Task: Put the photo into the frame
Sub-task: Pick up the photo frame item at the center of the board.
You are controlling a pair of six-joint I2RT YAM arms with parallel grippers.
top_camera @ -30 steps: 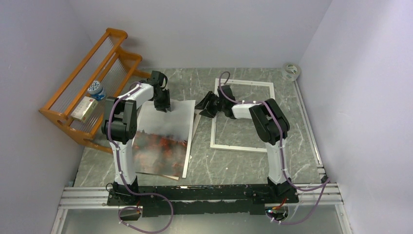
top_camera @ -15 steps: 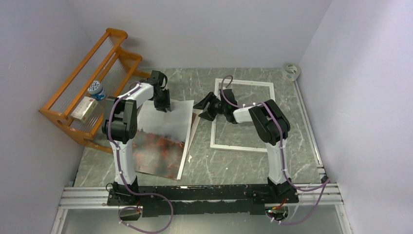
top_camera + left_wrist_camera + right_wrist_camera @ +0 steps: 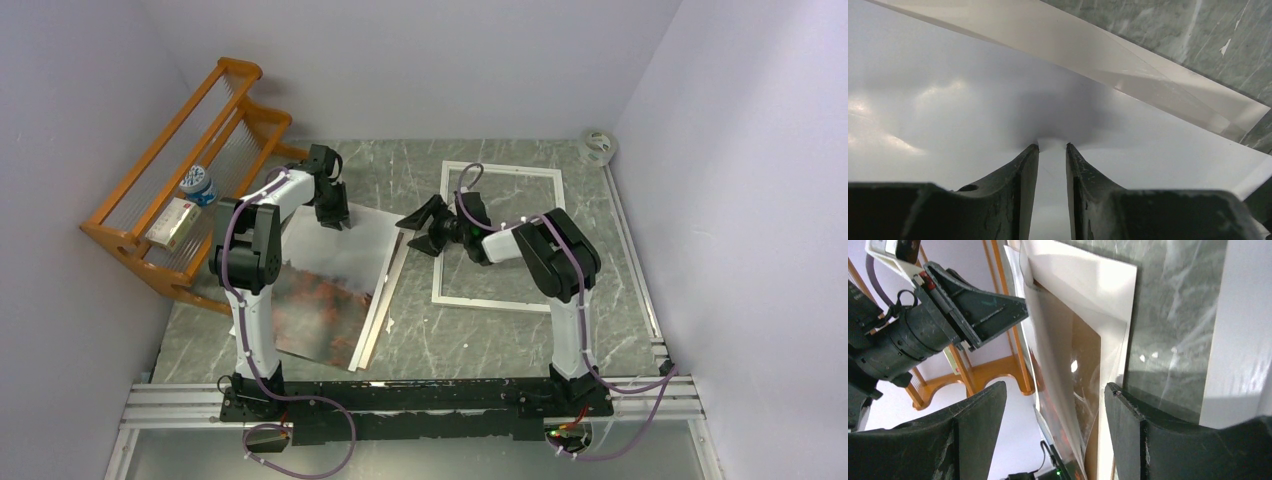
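The photo (image 3: 330,290), grey sky above and red trees below, lies at the left with its far edge raised. My left gripper (image 3: 337,218) is part open on the photo, just inside that far edge; in the left wrist view its fingers (image 3: 1052,146) press on the pale print (image 3: 948,100). The white frame (image 3: 510,168) lies flat on the table to the right. My right gripper (image 3: 412,222) is open and empty between photo and frame. In the right wrist view its jaws (image 3: 1056,387) stand wide on either side of the photo's edge (image 3: 1050,405) and a brown backing board (image 3: 1087,355).
An orange wooden rack (image 3: 180,190) stands at the far left and holds a bottle (image 3: 200,183) and a box (image 3: 172,222). A tape roll (image 3: 598,145) sits in the far right corner. A white-edged sheet (image 3: 376,318) shows under the photo's right side.
The photo has swung a little left and tilted, baring the white sheet under its right edge. My right gripper has edged left toward the photo's corner, still open.
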